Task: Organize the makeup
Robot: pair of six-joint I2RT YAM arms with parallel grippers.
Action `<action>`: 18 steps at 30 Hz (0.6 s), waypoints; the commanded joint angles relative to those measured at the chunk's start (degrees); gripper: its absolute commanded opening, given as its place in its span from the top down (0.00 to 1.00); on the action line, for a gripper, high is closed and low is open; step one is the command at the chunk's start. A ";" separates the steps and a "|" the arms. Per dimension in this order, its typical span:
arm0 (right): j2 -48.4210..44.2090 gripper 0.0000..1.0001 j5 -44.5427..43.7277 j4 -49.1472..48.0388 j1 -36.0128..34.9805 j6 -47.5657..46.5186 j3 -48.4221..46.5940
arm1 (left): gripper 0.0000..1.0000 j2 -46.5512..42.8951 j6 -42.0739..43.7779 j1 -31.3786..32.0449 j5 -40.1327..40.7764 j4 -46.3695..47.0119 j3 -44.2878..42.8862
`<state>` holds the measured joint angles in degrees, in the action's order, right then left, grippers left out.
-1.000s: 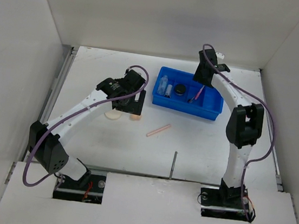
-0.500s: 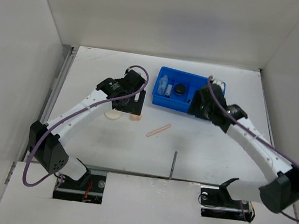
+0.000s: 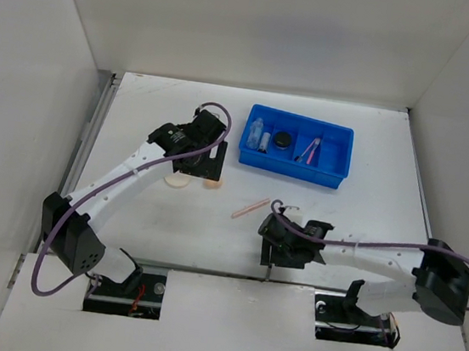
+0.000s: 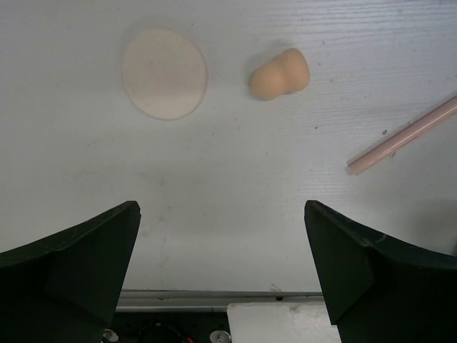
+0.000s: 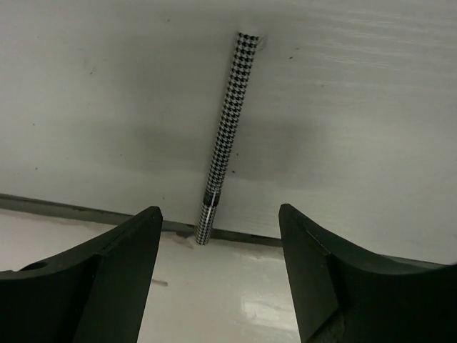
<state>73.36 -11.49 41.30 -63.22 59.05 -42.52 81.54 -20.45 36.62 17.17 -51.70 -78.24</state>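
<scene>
My left gripper (image 3: 199, 163) (image 4: 223, 275) is open and empty above the table. The cream round puff (image 4: 164, 73) (image 3: 178, 181) and the peach egg sponge (image 4: 280, 73) (image 3: 211, 184) lie just beyond it. A pink pencil (image 3: 250, 207) (image 4: 403, 136) lies to their right. My right gripper (image 3: 276, 251) (image 5: 221, 279) is open and empty over the black checked pencil (image 5: 223, 153) (image 3: 268, 272), which lies at the table's near edge. The clear tube (image 3: 255, 133), dark-capped vial (image 3: 265, 139), round black jar (image 3: 283, 140) and another pink pencil (image 3: 309, 150) lie in the blue tray (image 3: 291, 171).
The blue tray stands at the back right of the table. White walls enclose the table on three sides. A metal rail and a white ledge (image 5: 214, 286) run along the near edge, right under the black pencil's end.
My right arm has swung from the blue tray down to the near edge and now hovers over the black pencil. My left arm has barely moved.
</scene>
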 commanded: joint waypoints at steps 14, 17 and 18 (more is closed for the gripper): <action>16.90 0.63 -5.13 -8.33 -1.74 3.44 -2.57 | 0.01 -2.00 0.06 -0.06 0.59 -0.06 1.07; 16.03 0.81 -5.13 -9.04 -1.20 2.31 -2.04 | 0.01 -1.47 0.06 -0.06 0.59 -0.06 1.07; 15.50 0.84 -5.13 -9.04 -0.59 2.30 -2.04 | 0.01 -1.47 0.06 -0.06 0.59 -0.06 1.07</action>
<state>86.96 -14.96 34.89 -64.69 61.32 -47.03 80.40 -20.45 36.62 17.17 -51.68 -77.58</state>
